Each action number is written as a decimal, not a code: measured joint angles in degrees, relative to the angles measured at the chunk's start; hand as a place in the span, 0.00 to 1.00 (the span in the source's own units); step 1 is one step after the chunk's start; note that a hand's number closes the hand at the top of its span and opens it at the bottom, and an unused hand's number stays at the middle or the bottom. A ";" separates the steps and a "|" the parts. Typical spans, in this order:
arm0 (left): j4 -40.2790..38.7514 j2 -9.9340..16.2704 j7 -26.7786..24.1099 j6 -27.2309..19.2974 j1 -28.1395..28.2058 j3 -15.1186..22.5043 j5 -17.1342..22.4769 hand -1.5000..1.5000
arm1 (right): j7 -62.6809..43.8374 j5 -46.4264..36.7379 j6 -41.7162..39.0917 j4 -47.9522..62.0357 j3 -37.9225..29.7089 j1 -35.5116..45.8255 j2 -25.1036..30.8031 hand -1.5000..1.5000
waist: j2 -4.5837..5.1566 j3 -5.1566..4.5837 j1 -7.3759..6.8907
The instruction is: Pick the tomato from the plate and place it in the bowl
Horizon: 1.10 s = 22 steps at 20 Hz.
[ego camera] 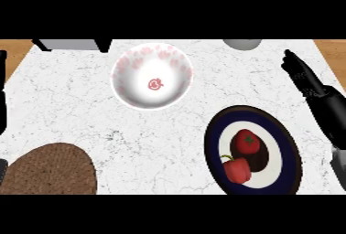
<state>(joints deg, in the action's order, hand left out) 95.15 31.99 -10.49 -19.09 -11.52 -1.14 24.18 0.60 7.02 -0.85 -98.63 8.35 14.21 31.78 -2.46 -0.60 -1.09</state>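
The small round red tomato, glossy with a dark green stem on top, lay on the dark-centred, white-ringed, navy-rimmed round plate at the lower right of the white marble counter. Just below it on the same plate, touching or nearly so, lay a red bell pepper with a green stalk. Well apart, up and to the left, stood the white round bowl with pink flecks round its wall and a red mark at its bottom, holding nothing. The black right hand hung beside the plate's upper right, fingers straight and pressed together, touching nothing. A brown woven round mat lay at the lower left.
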 measured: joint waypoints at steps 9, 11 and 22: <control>-5.47 1.42 7.56 -0.07 4.83 4.47 -4.24 0.50 | -4.39 -6.66 -0.88 -0.73 -5.85 -1.57 9.85 0.00 | 2.38 -0.03 3.85; -6.59 1.21 8.58 0.02 6.11 5.21 -4.40 0.50 | -8.13 -10.16 3.92 -0.50 -6.88 -5.65 9.28 0.00 | 2.20 0.18 5.00; -7.54 -0.64 12.70 0.85 5.97 8.15 -7.36 0.50 | -19.08 -30.39 17.34 -26.84 -1.36 -35.07 3.33 0.00 | 2.11 0.53 3.19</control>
<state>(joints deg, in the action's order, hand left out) 87.61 31.35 2.21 -18.24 -5.55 7.01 16.82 -18.49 -23.37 16.49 -125.47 6.98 -20.87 35.11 -0.35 -0.06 2.10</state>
